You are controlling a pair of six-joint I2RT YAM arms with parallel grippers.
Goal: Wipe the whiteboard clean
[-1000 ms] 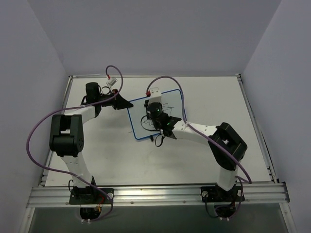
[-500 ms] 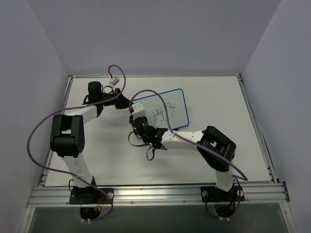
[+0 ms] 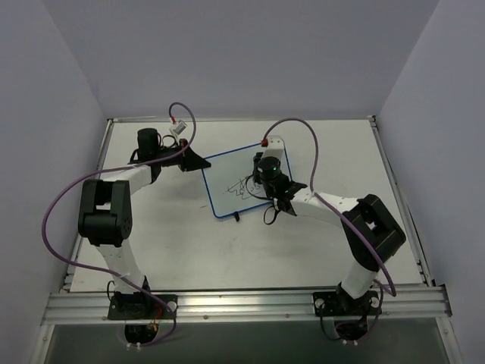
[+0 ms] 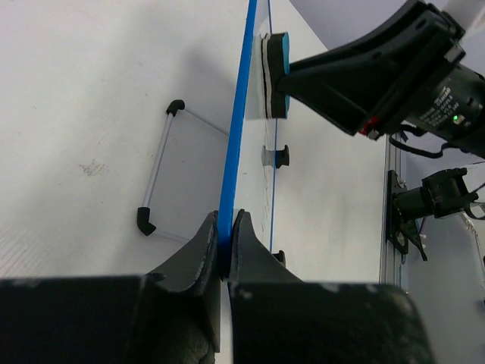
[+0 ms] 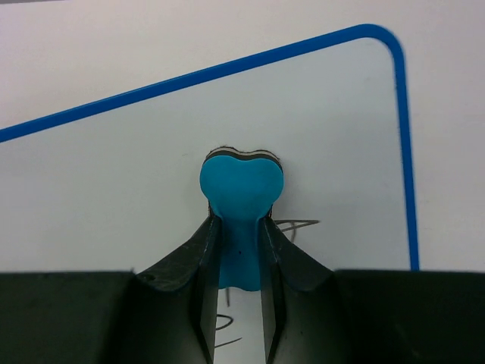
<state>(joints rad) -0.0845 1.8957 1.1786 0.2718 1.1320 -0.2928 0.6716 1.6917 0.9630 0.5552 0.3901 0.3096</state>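
Note:
The whiteboard (image 3: pixel 227 182) with its thin blue frame lies tilted at mid-table, with black scribbles (image 3: pixel 241 188) on its middle. My left gripper (image 3: pixel 198 163) is shut on its left edge; in the left wrist view the blue frame (image 4: pixel 241 114) runs between the jaws of that gripper (image 4: pixel 226 227). My right gripper (image 3: pixel 261 176) is over the board's right part, shut on the blue eraser (image 5: pixel 241 186), which is pressed flat against the white surface (image 5: pixel 114 174). Scribbles (image 5: pixel 299 225) show beside and below the eraser. The eraser also shows in the left wrist view (image 4: pixel 276 72).
The board's wire stand with black feet (image 4: pixel 155 182) rests on the white table (image 3: pixel 341 152) behind it. Purple cables (image 3: pixel 57 205) loop off both arms. Grey walls close in the table on the left, right and back. A metal rail (image 3: pixel 242 303) runs along the near edge.
My right gripper swept the eraser from the board's middle to its left side, then across to its right part. The board shifted a little. The left gripper kept its grip.

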